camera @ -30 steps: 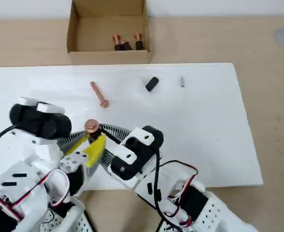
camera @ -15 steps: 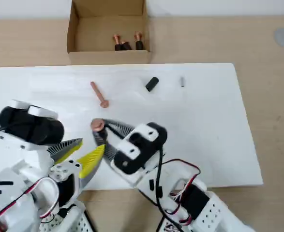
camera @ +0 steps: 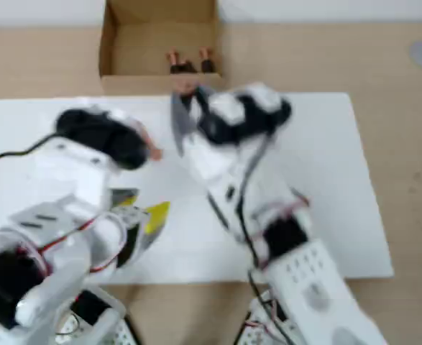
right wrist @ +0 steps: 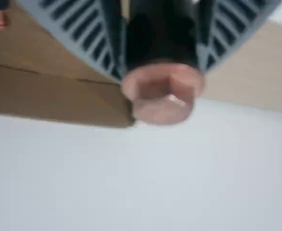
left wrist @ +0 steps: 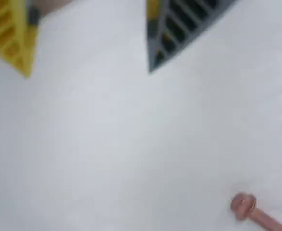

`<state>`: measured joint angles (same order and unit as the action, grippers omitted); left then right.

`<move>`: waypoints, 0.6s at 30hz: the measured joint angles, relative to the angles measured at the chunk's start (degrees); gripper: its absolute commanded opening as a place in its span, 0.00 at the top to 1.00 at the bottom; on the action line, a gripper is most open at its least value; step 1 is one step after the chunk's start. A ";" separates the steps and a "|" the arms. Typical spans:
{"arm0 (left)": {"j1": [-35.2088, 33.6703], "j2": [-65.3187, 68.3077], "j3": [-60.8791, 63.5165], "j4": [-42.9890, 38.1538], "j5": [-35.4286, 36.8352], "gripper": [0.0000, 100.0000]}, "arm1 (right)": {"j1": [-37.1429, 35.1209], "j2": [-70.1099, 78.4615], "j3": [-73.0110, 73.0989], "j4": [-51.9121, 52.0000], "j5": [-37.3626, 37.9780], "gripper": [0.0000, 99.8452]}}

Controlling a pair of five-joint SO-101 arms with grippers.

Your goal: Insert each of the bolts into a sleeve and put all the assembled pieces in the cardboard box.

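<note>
My right gripper (camera: 185,106) hangs over the far edge of the white mat, just in front of the cardboard box (camera: 110,44). It is shut on an assembled piece: a black sleeve (right wrist: 161,36) with the copper bolt head (right wrist: 162,92) sticking out between the grey fingers (right wrist: 78,36). My left gripper (left wrist: 88,71) is open over bare mat near the front left, with one yellow finger (camera: 155,213) and one grey one. A loose copper bolt (left wrist: 246,207) lies on the mat, partly hidden behind the left arm (camera: 153,152). Assembled pieces (camera: 189,61) lie inside the box.
The white mat (camera: 340,180) covers most of the wooden table (camera: 405,129). The box's front wall (right wrist: 49,98) stands right by the held piece. The right arm (camera: 246,158) stretches across the middle of the mat and hides what lies under it.
The right arm has carried the assembled piece from the mat's front up to the box's front wall. The left gripper came off the piece, opened and pulled back left.
</note>
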<state>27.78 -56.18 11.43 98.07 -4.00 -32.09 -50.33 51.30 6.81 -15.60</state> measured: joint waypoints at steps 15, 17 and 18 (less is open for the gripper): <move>-25.05 6.86 23.03 -24.97 -4.66 0.94 | 10.90 59.52 -45.89 -1.93 -1.93 0.99; -25.23 9.23 23.74 -27.25 -3.34 0.94 | 11.87 68.48 -54.51 -1.93 -1.93 0.99; -25.32 10.55 23.74 -28.57 -2.37 0.94 | 12.40 73.14 -58.90 -1.93 -1.93 0.99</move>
<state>2.46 -45.63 35.16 69.49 -6.37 -19.69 22.81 -7.60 4.88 -17.54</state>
